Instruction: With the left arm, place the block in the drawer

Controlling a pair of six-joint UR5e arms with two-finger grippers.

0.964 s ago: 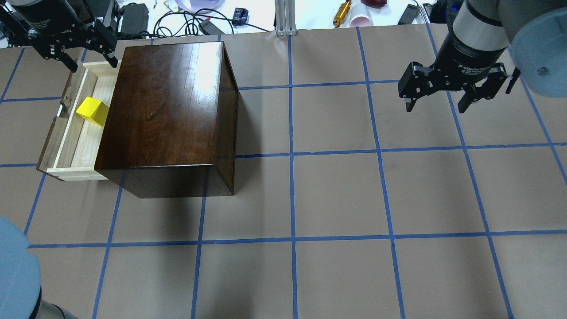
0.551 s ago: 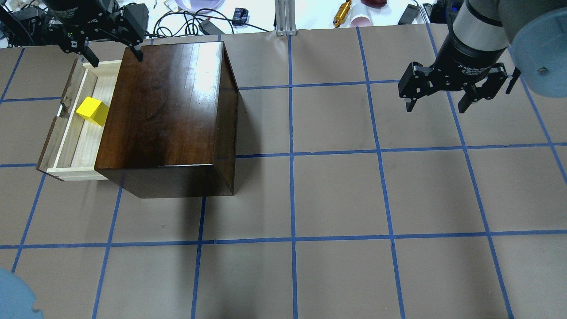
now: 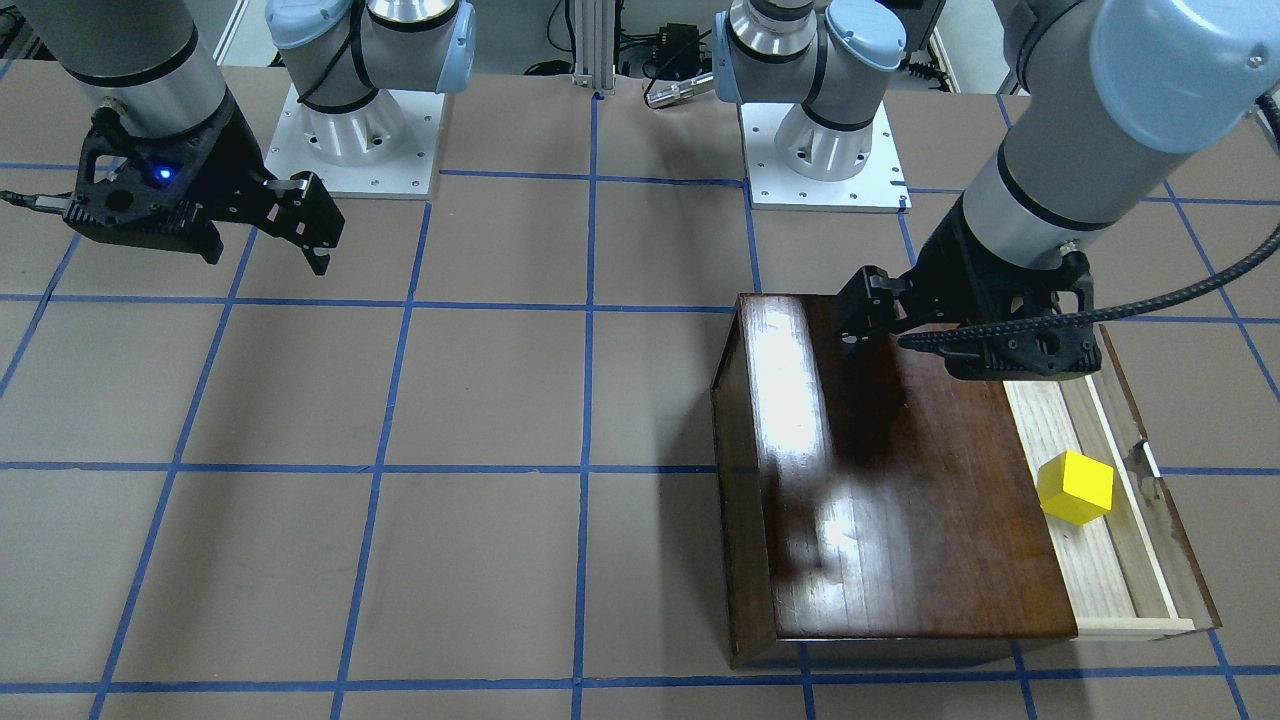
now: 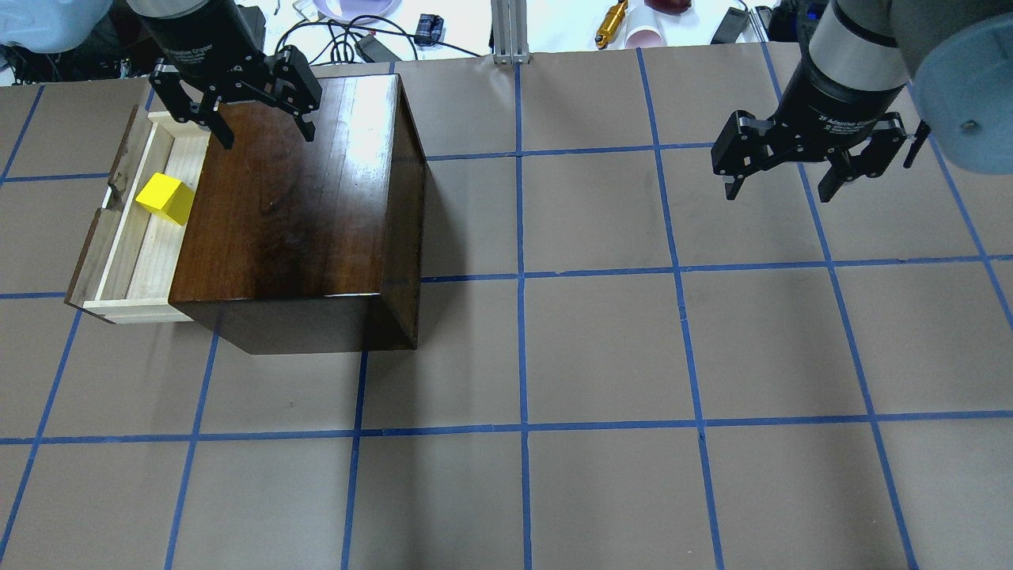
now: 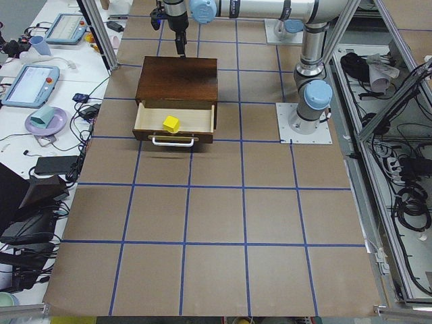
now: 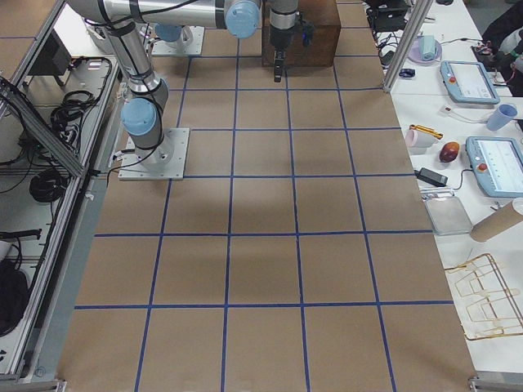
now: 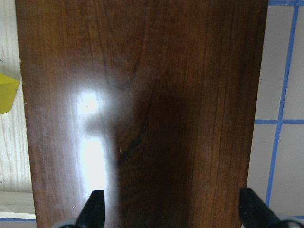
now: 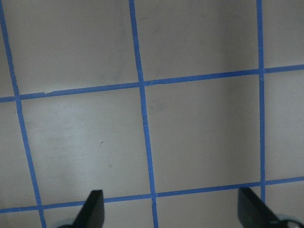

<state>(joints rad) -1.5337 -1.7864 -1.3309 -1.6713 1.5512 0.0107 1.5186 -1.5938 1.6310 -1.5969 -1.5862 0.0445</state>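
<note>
The yellow block (image 4: 165, 198) lies in the open drawer (image 4: 138, 257), which sticks out of the left side of the dark wooden box (image 4: 301, 198). The block also shows in the front view (image 3: 1075, 487), the left-side view (image 5: 171, 123) and at the left edge of the left wrist view (image 7: 7, 92). My left gripper (image 4: 269, 136) is open and empty, hovering over the far part of the box top (image 7: 142, 95), to the right of the drawer. My right gripper (image 4: 779, 190) is open and empty above bare table at the far right (image 8: 171, 209).
Cables, a gold cylinder (image 4: 612, 24) and an aluminium post (image 4: 510, 32) lie beyond the table's far edge. The two arm bases (image 3: 350, 130) (image 3: 825, 140) stand on the robot's side. Brown table with a blue tape grid (image 4: 601, 356) stretches right of the box.
My left gripper has moved right, from beyond the drawer's far end to above the box top. The block has stayed in the drawer. The right arm has not moved.
</note>
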